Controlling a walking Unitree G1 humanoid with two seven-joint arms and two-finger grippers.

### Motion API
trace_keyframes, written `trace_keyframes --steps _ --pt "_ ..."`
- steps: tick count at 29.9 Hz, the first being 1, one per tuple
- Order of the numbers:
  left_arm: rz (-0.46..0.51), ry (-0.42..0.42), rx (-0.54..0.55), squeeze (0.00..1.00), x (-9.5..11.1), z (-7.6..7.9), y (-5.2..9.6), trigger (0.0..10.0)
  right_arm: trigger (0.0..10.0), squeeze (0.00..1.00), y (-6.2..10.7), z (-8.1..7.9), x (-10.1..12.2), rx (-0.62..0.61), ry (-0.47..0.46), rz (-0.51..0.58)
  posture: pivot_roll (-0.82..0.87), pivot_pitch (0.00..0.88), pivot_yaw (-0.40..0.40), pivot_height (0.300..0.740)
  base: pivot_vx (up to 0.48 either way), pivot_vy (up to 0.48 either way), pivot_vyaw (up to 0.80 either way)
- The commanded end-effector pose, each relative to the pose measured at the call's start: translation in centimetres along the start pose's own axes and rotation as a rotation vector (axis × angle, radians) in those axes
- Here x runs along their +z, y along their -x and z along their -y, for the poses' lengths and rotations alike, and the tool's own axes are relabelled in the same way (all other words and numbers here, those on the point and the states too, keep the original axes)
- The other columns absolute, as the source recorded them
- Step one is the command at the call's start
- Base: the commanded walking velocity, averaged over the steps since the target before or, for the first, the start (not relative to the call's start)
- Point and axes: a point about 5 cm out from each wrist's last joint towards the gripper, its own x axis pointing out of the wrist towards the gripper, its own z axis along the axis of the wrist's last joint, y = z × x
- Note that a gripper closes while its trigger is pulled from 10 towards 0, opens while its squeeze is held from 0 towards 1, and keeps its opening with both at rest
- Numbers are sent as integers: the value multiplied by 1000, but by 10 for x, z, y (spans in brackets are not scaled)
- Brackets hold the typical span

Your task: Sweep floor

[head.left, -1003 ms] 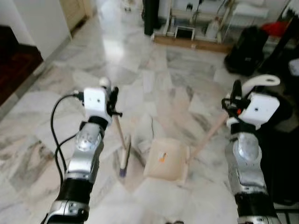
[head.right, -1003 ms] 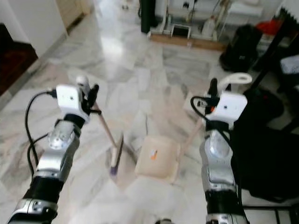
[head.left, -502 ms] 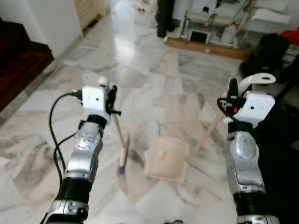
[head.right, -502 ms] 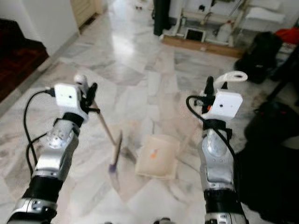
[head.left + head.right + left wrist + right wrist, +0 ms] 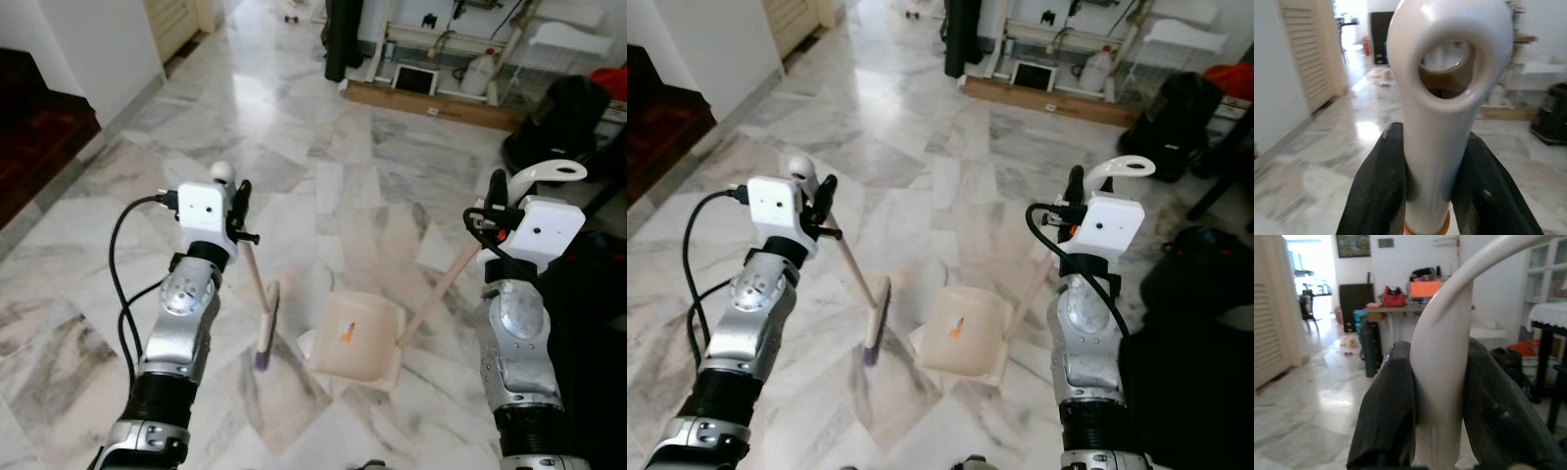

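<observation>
2 grippers are raised over a marble floor (image 5: 323,186). In the left eye view the left gripper (image 5: 238,208) is clamped on the top of a broom (image 5: 257,294) whose pale stick slants down to a narrow head with purple bristles on the tiles. Just right of that head lies a beige dustpan (image 5: 355,338), its long stick rising to the right gripper (image 5: 497,196), which is closed around the white curved grip. Beyond stand a black column (image 5: 345,39), a wooden pallet (image 5: 431,93) with a white jug (image 5: 477,70), and a black bag (image 5: 554,122) to the right; dark wooden flooring (image 5: 39,127) borders the marble on the left, and a small white scrap lies between broom and pan.

Right eye view: the same layout, and a black mass (image 5: 1205,333) beside the right arm.

Left wrist view: 2 black fingers (image 5: 1376,191) press either side of the broom's white handle end, which has a hanging hole; a louvred door (image 5: 1308,58) stands behind.

Right wrist view: black fingers (image 5: 1388,416) squeeze the pan's white curved grip; a table with a red bag (image 5: 1393,298) is behind.

Compared with 1.0 s ago, the camera has shifted and sharpened; broom head and pan keep about the same spacing, and both grips are unchanged.
</observation>
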Motion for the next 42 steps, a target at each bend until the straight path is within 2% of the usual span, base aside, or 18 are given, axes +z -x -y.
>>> trace_keyframes --steps 1,18,28,42 --pt "51 10 -12 0 11 2 -3 10000 10000 0 -5 0 12 0 4 61 98 133 -37 740 341 0 0" --pt "37 25 -48 0 8 6 -2 10000 10000 0 -3 3 7 -10 10 42 97 125 -33 740 335 0 0" --pt "38 36 -59 0 9 9 -1 10000 10000 0 0 6 0 -20 15 22 99 127 -35 740 0 0 0" --pt "39 36 -49 0 9 7 -2 10000 10000 0 -3 7 5 -19 11 46 101 129 -35 740 0 0 0"
